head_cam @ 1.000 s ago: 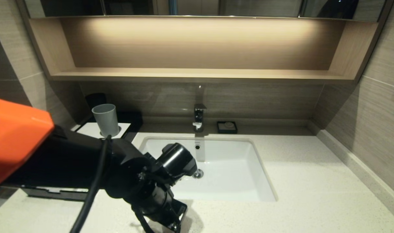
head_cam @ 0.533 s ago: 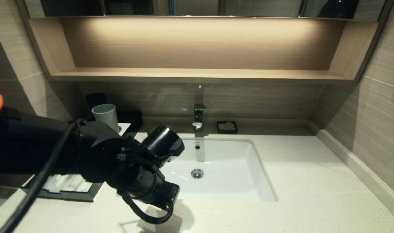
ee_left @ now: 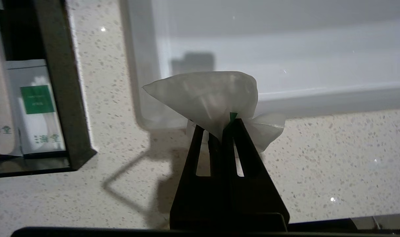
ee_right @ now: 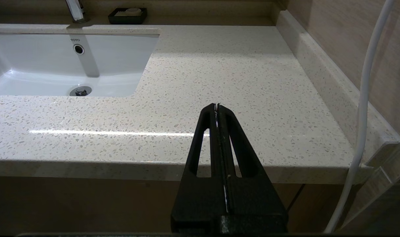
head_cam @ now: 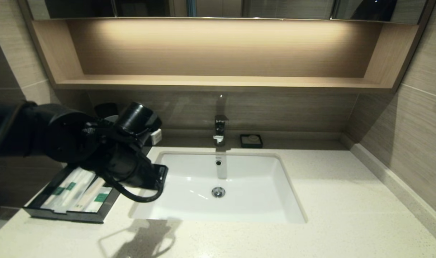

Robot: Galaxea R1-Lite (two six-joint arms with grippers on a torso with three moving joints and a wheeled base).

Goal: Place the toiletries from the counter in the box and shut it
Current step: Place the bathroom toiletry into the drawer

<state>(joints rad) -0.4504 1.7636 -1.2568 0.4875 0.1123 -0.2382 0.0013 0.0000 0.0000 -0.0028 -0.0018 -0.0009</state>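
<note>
At far left, the low black box's open drawer (head_cam: 69,215) holds slim clear-wrapped green-ended sticks (head_cam: 65,188) side by side. Beside it, above the cream speckled stone counter (head_cam: 311,229) near the white inset sink's (head_cam: 261,200) corner, the left gripper (ee_left: 223,126) is clamped tight on a small translucent sachet (ee_left: 206,95). The right gripper (ee_right: 217,107), fingers pressed together and empty, hangs off the counter's front edge.

Dim room, shelf (head_cam: 218,84) underlit, arm shadow on counter (head_cam: 329,200)
</note>
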